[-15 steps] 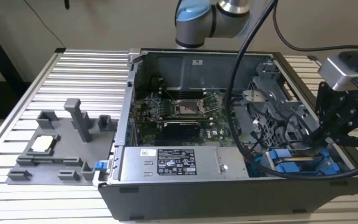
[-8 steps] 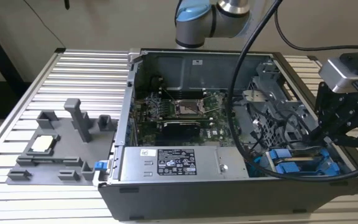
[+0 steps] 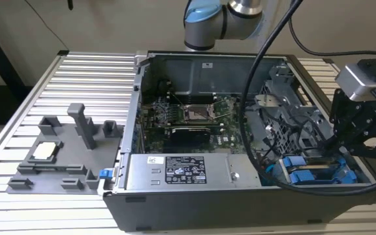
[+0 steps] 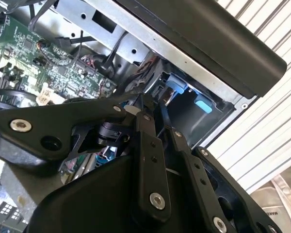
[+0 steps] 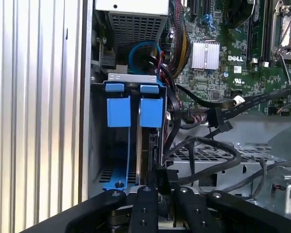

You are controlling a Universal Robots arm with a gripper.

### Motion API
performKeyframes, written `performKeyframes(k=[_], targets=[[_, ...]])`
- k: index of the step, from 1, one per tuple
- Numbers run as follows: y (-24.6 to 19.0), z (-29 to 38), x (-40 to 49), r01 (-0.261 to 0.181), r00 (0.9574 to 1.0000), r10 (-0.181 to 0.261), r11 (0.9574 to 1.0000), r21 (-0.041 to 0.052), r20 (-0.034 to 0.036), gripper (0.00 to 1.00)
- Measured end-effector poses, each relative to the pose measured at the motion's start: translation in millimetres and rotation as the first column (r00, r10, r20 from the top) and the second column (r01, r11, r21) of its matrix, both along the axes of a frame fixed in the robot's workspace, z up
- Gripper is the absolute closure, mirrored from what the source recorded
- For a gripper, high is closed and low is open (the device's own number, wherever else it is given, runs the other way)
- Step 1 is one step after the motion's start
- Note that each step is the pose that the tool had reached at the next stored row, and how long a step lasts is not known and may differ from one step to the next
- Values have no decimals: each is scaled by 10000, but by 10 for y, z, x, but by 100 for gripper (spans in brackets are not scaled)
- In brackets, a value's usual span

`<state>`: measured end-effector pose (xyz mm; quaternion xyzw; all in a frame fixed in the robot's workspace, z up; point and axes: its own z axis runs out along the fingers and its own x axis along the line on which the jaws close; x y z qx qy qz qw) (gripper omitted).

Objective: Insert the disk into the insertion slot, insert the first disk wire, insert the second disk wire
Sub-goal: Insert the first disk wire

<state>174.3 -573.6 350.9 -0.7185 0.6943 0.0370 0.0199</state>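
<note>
The disk (image 5: 150,110), in its blue carrier, sits seated in the insertion slot (image 5: 101,145) beside a 2nd blue-ended carrier (image 5: 119,110). In the exterior view this is the lower right of the open computer case (image 3: 240,210). Step 1 looks done and a wire step is in hand. The gripper (image 5: 162,190) is pinched narrow on a black wire plug (image 5: 161,175), close to the disk's end away from its blue tab. Seating the plug calls for a square, straight push. I cannot tell whether this is wire 1 or 2.
</note>
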Motion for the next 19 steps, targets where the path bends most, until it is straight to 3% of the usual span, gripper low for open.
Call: performKeyframes(k=[7,19], targets=[[-35,-42,48,1,9999,-1,10000,3,-140,81],[-18,-67,53,0,9999,0,10000,3,-148,81]])
